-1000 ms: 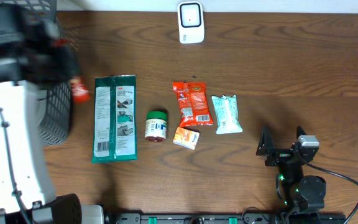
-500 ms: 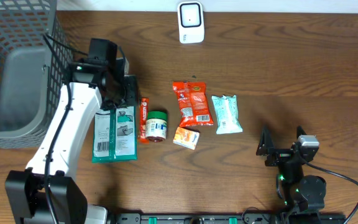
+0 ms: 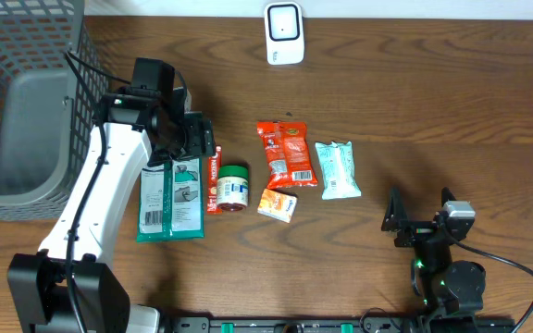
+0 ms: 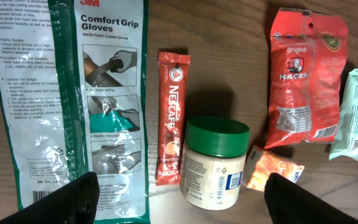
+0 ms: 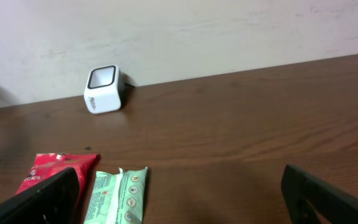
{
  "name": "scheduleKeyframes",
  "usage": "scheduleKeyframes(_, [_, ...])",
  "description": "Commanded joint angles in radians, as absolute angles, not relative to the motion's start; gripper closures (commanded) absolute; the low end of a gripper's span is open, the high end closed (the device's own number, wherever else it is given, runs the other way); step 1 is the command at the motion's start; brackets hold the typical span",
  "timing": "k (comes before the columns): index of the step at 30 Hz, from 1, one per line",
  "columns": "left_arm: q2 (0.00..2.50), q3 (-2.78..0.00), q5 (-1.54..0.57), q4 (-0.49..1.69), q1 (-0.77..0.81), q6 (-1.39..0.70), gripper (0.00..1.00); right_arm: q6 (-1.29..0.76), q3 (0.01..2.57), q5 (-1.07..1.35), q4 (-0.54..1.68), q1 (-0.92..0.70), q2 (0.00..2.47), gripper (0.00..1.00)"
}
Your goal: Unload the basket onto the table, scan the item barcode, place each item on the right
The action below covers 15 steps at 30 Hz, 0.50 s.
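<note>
Nescafé stick (image 4: pixel 171 118): lies flat on the table (image 3: pixel 452 102), just beside gloves pack (image 4: pixel 104 93) at 9 o'clock and green-lidded jar (image 4: pixel 213 165) at 4 o'clock.
Left gripper (image 4: pixel 179 198): hangs above, spread wide, pinches nothing.
Right gripper (image 5: pixel 182 202): spread wide, empty.
Overhead: shows scanner (image 3: pixel 284 33) at 12 o'clock, basket (image 3: pixel 26 102) at 10 o'clock; hides the stick's top under the left arm.
Left wrist: shows the whole stick and its lettering.

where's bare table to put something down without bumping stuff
Widest bare wood lies right of the pale green wipes pack. A narrower strip runs between the white scanner box and the red sweets bag. Crowded: green gloves pack through green-lidded jar, where the left claw hovers.
</note>
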<state>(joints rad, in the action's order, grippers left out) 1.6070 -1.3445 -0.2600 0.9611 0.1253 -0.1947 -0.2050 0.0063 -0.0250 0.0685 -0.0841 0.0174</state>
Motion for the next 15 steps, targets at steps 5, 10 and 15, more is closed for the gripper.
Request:
scheduleKeyframes(5, [1.601, -1.352, -0.258, 0.962, 0.125, -0.197, 0.14, -0.208, 0.005, -0.024, 0.072, -0.078, 0.013, 0.01])
scheduleKeyframes(10, [1.601, -1.352, -0.258, 0.962, 0.125, -0.197, 0.14, -0.210, 0.006, -0.069, 0.065, -0.078, 0.013, 0.01])
scheduleKeyframes(15, [1.601, -1.352, -0.258, 0.962, 0.125, -0.197, 0.14, -0.213, 0.006, -0.014, 0.072, -0.078, 0.013, 0.01])
